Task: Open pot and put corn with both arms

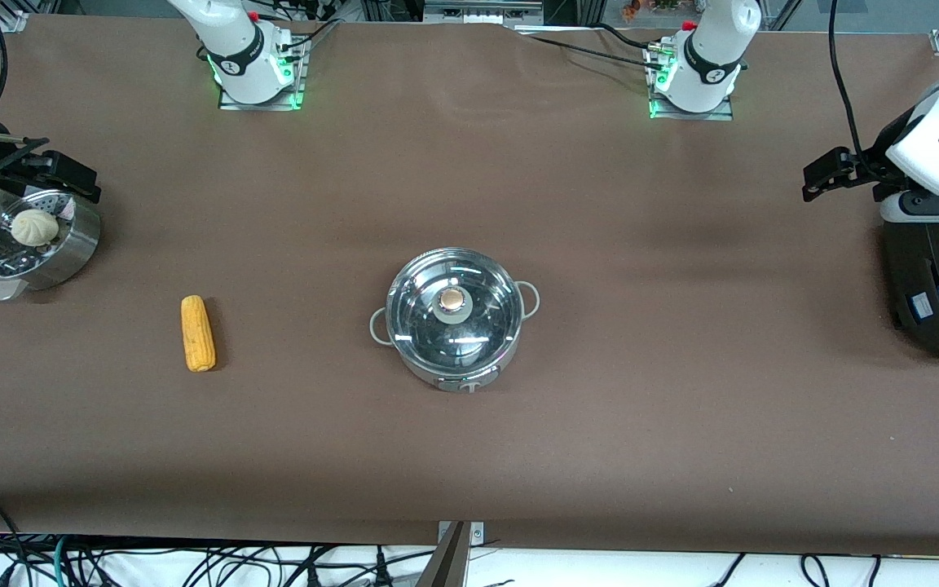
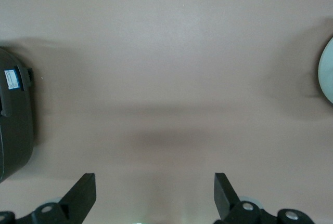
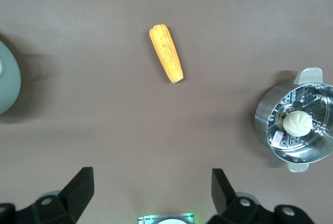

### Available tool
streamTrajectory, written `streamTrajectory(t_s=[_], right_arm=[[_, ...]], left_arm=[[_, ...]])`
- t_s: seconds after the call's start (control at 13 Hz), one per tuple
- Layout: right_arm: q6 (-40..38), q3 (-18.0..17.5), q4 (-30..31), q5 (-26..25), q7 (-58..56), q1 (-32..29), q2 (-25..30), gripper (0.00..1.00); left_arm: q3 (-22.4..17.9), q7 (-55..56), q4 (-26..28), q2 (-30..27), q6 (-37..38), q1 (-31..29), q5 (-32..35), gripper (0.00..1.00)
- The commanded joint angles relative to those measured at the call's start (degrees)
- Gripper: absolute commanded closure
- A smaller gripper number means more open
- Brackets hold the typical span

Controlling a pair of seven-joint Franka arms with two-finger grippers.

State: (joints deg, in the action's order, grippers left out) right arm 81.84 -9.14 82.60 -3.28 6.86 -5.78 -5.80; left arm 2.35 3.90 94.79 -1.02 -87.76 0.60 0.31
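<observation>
The steel pot [image 1: 453, 319] stands mid-table with its glass lid and copper knob [image 1: 454, 301] on. Its edge shows in the left wrist view [image 2: 328, 73] and the right wrist view [image 3: 8, 81]. The corn [image 1: 197, 333] lies on the table toward the right arm's end, also in the right wrist view [image 3: 166, 52]. My left gripper [image 1: 824, 175] is held high at the left arm's end, open and empty [image 2: 155, 182]. My right gripper [image 1: 62, 175] is held high at the right arm's end, open and empty [image 3: 152, 180].
A steel steamer basket [image 1: 70, 253] holding a white bun [image 1: 34, 227] stands at the right arm's end, also in the right wrist view [image 3: 265, 120]. A large black round cooker [image 1: 938, 277] stands at the left arm's end, also in the left wrist view [image 2: 15, 125].
</observation>
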Motion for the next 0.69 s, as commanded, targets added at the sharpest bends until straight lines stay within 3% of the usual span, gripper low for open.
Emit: streamTrajectory(t_s=[0.0, 0.62], right_arm=[[0.2, 0.0, 0.1, 0.7, 0.6, 0.1, 0.3, 0.00], [0.2, -0.1, 0.1, 0.7, 0.5, 0.2, 0.2, 0.00]], left_arm=[[0.4, -0.5, -1.7, 0.7, 0.5, -0.3, 1.5, 0.00], [0.7, -1.8, -1.4, 0.8, -1.3, -0.2, 1.5, 0.00]])
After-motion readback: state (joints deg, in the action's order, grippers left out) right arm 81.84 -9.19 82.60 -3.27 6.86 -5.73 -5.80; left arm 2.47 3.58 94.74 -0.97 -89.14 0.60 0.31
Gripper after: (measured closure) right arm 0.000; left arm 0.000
